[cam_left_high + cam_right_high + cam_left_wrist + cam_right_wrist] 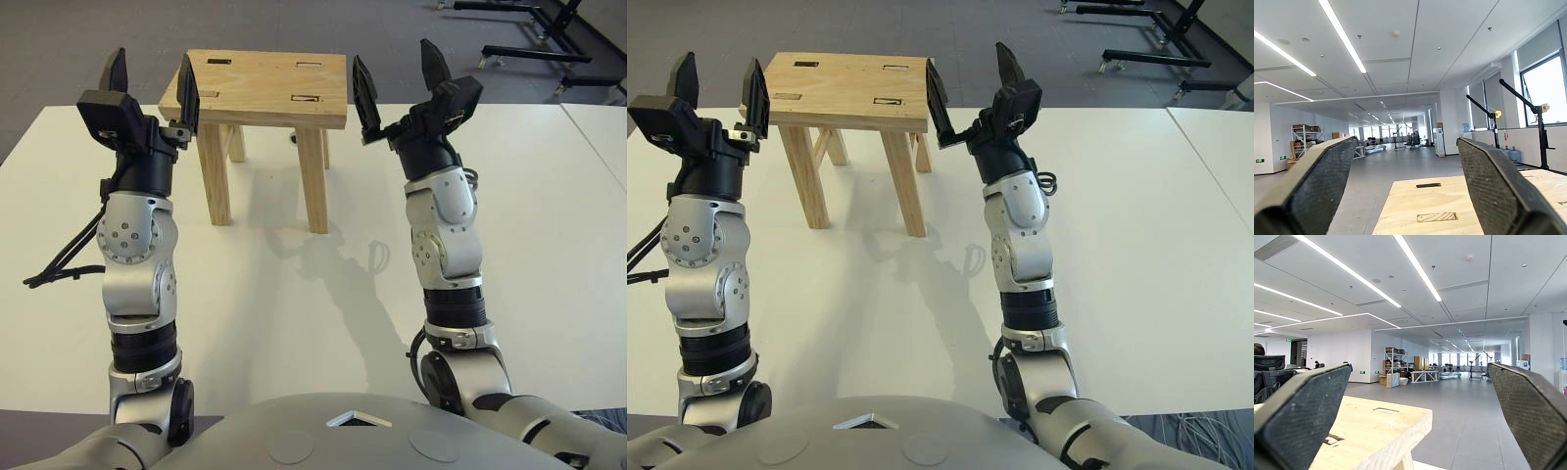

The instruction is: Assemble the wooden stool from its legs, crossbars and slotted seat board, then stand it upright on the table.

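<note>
Well, the left claw (152, 83) stands wide open in the upper left of the head view, both black fingers pointing up and holding nothing. Its inner finger (188, 90) sits right at the left edge of the stool's seat board (260, 83); whether it touches the wood I cannot tell. From that wrist's camera the two dark pads (1312, 191) frame the pale seat top, with its slots showing between them.

The right claw (397, 83) is also spread wide and empty, in the upper middle-right of the frame. Its near finger (364, 98) is just beside the right edge of the seat. In its own wrist picture the board's corner lies close to one pad (1298, 416).

Between the two claws the stool (265, 127) stands upright on its legs (315, 181) on the white table (549, 245), at the top centre of the frame. Four slots mark the seat. A black cable (54, 264) loops out from the left arm, and black wheeled frames (534, 44) stand on the grey floor at upper right.
</note>
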`<state>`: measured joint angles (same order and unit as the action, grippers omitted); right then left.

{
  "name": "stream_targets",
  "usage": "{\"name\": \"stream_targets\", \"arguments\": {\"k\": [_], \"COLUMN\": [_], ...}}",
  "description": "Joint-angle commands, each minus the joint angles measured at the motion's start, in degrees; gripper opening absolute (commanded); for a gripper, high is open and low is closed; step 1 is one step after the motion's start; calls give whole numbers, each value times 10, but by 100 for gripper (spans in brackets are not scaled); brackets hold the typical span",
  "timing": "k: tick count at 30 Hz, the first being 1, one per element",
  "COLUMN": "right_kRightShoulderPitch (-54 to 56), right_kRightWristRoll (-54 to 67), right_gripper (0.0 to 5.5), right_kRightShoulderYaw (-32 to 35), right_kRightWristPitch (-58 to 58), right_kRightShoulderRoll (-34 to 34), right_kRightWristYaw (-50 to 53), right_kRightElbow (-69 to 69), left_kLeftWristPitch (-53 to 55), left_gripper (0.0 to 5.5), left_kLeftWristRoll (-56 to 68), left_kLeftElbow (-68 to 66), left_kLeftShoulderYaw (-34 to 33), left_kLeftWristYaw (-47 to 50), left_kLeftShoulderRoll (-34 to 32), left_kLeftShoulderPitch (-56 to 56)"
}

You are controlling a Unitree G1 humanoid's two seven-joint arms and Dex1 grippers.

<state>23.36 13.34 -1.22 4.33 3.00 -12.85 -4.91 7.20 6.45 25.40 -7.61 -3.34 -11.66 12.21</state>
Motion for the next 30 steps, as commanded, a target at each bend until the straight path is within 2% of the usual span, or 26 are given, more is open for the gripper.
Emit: {"name": "stream_targets", "arguments": {"k": [1, 30], "right_kRightShoulderPitch": [17, 7], "right_kRightWristRoll": [-8, -20], "right_gripper": [509, 509], "right_kRightShoulderYaw": [-2, 9], "right_kRightWristPitch": [7, 9], "right_kRightShoulderRoll": [-2, 6], "right_kRightWristYaw": [-4, -7], "right_kRightElbow": [11, 3], "left_kLeftWristPitch": [-4, -18], "left_gripper": [372, 372], "left_kLeftWristRoll": [-4, -8], "left_kLeftElbow": [-6, -37], "left_kLeftShoulderYaw": [0, 7], "left_kLeftWristYaw": [2, -11], "left_kLeftShoulderRoll": [3, 3], "left_kLeftShoulderPitch": [7, 28]}}
